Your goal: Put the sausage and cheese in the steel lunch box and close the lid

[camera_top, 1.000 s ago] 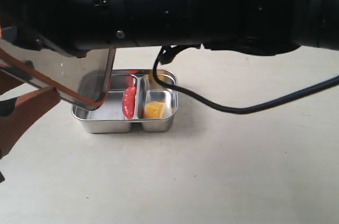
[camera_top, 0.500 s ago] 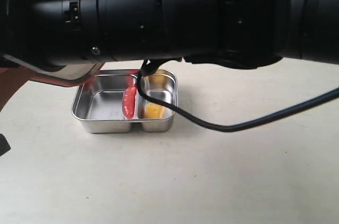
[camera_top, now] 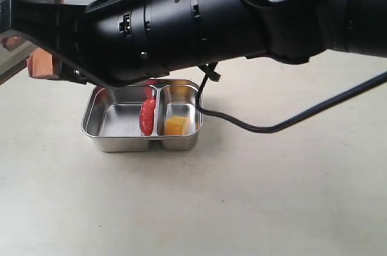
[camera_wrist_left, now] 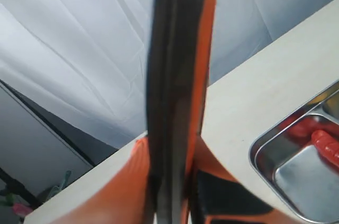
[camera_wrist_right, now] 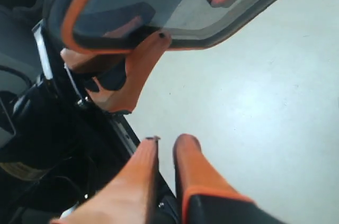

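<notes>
steel lunch box [camera_top: 97, 138] | on table [camera_top: 242, 207], lidless; sausage [camera_top: 147, 117] in bigger bay at divider, cheese [camera_top: 176, 125] in smaller | black arm [camera_top: 211, 20] crosses over far rim, cable [camera_top: 272, 128] trails right | your left gripper [camera_wrist_left: 169, 181] pinches lid [camera_wrist_left: 177, 49] edge-on, off box | right gripper [camera_wrist_right: 164, 147] fingers a slit apart, empty | wide table in front

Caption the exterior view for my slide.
Sausage and cheese lie in separate compartments of the uncovered steel lunch box, with a black robot arm overhead.

The sausage [camera_top: 147, 117] is shining glossy red, the cheese [camera_top: 176, 126] showing yellow-orange, the steel lunch box [camera_top: 139, 144] gleaming silver; the lid [camera_wrist_right: 159, 1] is looking smoky grey, orange-rimmed; the tabletop [camera_top: 242, 207] is showing pale beige.
</notes>
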Controlling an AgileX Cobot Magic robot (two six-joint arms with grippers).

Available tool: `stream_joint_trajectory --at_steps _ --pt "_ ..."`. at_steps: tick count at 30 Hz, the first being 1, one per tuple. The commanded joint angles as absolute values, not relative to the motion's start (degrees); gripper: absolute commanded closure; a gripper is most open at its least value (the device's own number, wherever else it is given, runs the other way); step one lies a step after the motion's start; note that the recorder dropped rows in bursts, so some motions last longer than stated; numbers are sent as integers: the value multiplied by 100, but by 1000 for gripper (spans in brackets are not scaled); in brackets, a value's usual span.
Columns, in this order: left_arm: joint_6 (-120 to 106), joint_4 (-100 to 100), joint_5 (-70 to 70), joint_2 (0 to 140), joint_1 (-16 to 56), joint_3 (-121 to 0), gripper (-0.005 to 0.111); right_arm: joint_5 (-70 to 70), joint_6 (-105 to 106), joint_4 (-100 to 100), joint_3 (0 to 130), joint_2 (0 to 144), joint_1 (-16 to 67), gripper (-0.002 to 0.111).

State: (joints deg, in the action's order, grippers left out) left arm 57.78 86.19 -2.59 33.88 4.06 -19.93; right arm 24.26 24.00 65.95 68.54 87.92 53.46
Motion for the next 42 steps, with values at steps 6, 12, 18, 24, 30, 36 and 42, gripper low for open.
stream_joint_trajectory --at_steps 6,12,18,24,30,36,42 --pt "5183 9995 -600 3715 587 -2044 107 1866 2362 8060 6862 9176 5294 87" --pt "5029 9995 -160 3988 780 -2044 107 1993 2332 8190 6862 9215 5197 79" --pt "4983 9995 486 4244 916 -2044 107 2223 2321 8515 6862 9181 5197 79" --pt "4861 9995 512 4308 989 -2023 107 2128 2223 8520 6862 9205 4995 78" --pt "4724 9995 -169 4308 989 -2023 107 2238 1894 8901 6862 9486 4737 78" --pt "4482 9995 -578 4308 989 -2023 107 2841 1894 9640 6862 9949 4737 78" --pt "4365 9995 -813 4308 989 -2023 107 3393 1951 9973 6862 10257 4737 78"
